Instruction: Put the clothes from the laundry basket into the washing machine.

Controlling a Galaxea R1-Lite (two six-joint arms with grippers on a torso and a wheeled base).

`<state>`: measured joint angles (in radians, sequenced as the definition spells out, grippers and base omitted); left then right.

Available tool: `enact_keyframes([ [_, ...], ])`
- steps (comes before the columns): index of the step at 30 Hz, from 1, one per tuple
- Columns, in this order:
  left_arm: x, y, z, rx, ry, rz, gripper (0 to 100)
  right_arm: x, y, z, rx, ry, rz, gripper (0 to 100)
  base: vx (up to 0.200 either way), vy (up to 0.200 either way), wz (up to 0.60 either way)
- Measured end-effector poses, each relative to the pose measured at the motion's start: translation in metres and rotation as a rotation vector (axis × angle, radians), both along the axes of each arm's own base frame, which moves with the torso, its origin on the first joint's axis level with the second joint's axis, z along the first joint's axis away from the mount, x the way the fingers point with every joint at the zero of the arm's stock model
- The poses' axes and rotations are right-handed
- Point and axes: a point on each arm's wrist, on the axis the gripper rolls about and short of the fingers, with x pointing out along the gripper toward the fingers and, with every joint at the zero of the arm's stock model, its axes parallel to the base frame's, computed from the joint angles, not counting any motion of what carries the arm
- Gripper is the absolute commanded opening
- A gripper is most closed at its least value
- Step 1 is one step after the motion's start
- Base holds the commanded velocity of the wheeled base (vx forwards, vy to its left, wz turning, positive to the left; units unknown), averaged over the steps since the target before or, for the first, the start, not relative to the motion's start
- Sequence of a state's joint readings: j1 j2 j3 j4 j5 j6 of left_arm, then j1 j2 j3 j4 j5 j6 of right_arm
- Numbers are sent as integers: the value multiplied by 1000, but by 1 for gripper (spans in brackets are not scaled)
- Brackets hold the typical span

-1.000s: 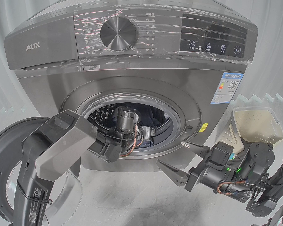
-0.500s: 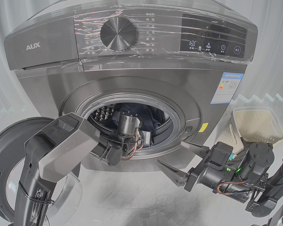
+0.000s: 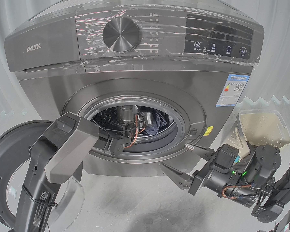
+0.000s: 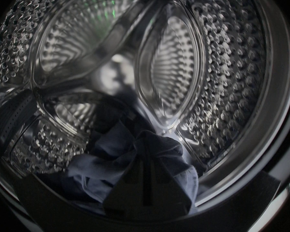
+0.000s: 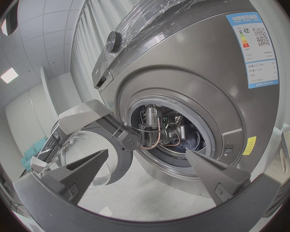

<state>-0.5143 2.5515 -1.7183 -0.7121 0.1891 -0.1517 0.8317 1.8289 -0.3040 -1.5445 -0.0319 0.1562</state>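
The jaws of the left gripper (image 4: 146,157) look pressed together on a fold of the dark blue garment (image 4: 103,145) (the light is dim, so this is a judgement), inside the drum (image 4: 228,65) of the washing machine (image 3: 129,81). To do this step well, let go deep and low so no cloth trails over the door rim, then back straight out. The garment is crumpled, with no clear long axis; its folds gather at the jaws and sag towards the drum floor. The right gripper (image 3: 175,157), jaws wide apart and empty, hangs before the machine, near the laundry basket (image 3: 264,129).
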Motion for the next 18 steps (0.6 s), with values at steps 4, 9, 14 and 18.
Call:
enact_keyframes([
  [4,17,3,7,-40,-75,33,0,1,0,0,1,0,-2,100,0,0,0],
  [9,30,4,4,-62,-121,58,100,1,0,0,0,1,-2,100,0,0,0],
  [14,33,3,-8,-60,-110,64,100,1,0,-1,-1,2,-3,100,0,0,0],
  [18,28,0,-16,-56,-75,56,100,1,0,-1,-2,1,-3,100,0,0,0],
])
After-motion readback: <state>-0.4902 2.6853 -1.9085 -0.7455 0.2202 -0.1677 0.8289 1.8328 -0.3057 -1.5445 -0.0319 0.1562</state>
